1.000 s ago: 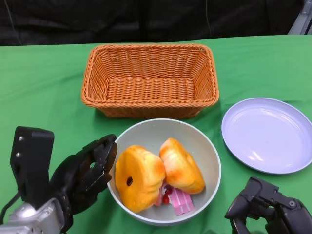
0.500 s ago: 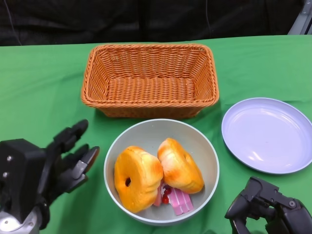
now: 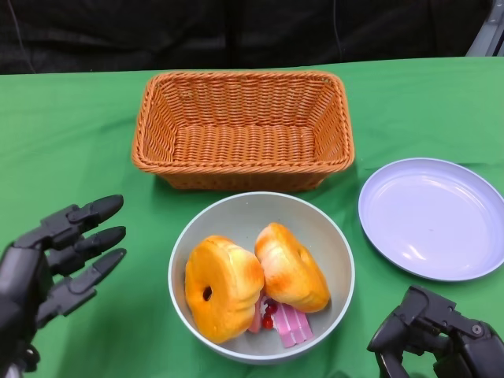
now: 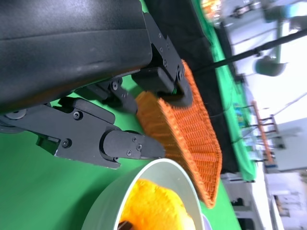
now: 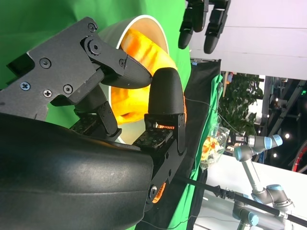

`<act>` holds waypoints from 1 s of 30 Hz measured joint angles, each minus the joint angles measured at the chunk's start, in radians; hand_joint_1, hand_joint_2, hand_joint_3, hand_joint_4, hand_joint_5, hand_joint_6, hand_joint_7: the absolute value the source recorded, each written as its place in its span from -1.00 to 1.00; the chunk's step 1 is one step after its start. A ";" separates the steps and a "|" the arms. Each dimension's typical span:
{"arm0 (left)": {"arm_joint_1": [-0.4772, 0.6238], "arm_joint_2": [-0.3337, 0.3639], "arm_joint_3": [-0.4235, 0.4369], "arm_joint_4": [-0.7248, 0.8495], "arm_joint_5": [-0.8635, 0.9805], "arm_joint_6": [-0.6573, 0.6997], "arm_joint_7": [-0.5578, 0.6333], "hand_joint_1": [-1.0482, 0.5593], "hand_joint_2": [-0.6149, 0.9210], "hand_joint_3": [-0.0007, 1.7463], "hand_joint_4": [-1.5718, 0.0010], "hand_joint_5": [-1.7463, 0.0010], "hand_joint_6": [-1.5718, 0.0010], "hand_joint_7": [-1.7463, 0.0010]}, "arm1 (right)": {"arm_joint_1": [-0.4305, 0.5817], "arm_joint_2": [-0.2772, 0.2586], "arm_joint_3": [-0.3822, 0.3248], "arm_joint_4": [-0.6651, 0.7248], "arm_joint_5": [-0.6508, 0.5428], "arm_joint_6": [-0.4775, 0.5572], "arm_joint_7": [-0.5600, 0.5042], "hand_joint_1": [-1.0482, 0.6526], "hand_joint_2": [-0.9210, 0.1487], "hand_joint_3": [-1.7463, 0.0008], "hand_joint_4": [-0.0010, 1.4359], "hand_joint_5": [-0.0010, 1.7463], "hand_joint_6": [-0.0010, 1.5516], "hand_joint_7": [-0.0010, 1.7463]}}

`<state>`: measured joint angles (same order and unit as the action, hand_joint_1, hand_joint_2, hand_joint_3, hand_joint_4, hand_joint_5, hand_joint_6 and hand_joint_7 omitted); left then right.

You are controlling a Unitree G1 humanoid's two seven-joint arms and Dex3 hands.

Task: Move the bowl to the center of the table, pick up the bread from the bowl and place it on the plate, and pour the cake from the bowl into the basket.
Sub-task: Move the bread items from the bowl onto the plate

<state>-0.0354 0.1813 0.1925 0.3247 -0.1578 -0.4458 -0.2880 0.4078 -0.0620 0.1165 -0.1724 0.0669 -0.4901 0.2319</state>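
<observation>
Beside the bowl [image 3: 335, 244], spread left-hand fingers [image 3: 94, 210]

Grey bowl [image 3: 335, 244] w/ 2 breads [image 3: 223, 285], cake [image 3: 291, 323], in front of basket [image 3: 242, 130], left of plate [image 3: 431, 216].

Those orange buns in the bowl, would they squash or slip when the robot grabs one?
The buns look puffy and glossy, so probably soft and light, perhaps slick. They lean against each other in the bowl, so lifting one would likely shift the other.

Green tablecloth [image 3: 71, 142] covers table; black backdrop [image 3: 236, 31] behind; silver robot arm [image 5: 256, 177], potted plant [image 5: 240, 96] beyond.
</observation>
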 measured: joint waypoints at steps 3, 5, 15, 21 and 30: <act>-0.021 0.018 0.023 0.057 -0.055 -0.089 -0.072 0.33 1.00 -0.49 -0.08 -0.33 -0.29 0.25 | -0.002 -0.003 -0.016 0.010 0.007 -0.003 0.002 0.06 -0.26 -0.16 0.01 0.93 -0.13 0.60; -0.027 0.026 0.034 0.077 -0.056 -0.136 -0.078 0.34 1.00 -0.44 -0.02 -0.51 -0.18 0.03 | -0.007 -0.010 -0.032 0.030 0.017 -0.014 0.007 0.07 -0.26 -0.16 0.01 0.92 -0.13 0.58; -0.036 0.017 0.052 0.130 -0.056 -0.202 -0.074 0.34 0.82 -0.08 0.07 -0.89 0.05 -0.54 | -0.029 -0.026 -0.110 0.025 0.037 -0.041 0.000 -0.01 -0.28 -0.03 -0.09 0.62 -0.17 0.18; -0.043 0.005 0.051 0.138 -0.051 -0.211 -0.070 0.34 0.74 0.01 0.05 -0.93 0.06 -0.63 | -0.012 -0.063 -0.118 -0.176 -0.024 0.061 -0.008 -0.21 -0.96 0.84 -0.28 0.17 -0.31 -0.31; -0.049 0.003 0.051 0.176 -0.039 -0.238 -0.069 0.33 0.71 0.03 0.04 -0.91 0.05 -0.60 | -0.036 -0.089 -0.065 -0.477 -0.247 0.357 -0.012 -0.47 -1.00 0.90 -0.34 -0.48 -0.35 -0.88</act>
<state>-0.0849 0.1847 0.2431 0.5011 -0.1969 -0.6840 -0.3571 0.3714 -0.1511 0.0514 -0.6492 -0.1801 -0.1335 0.2194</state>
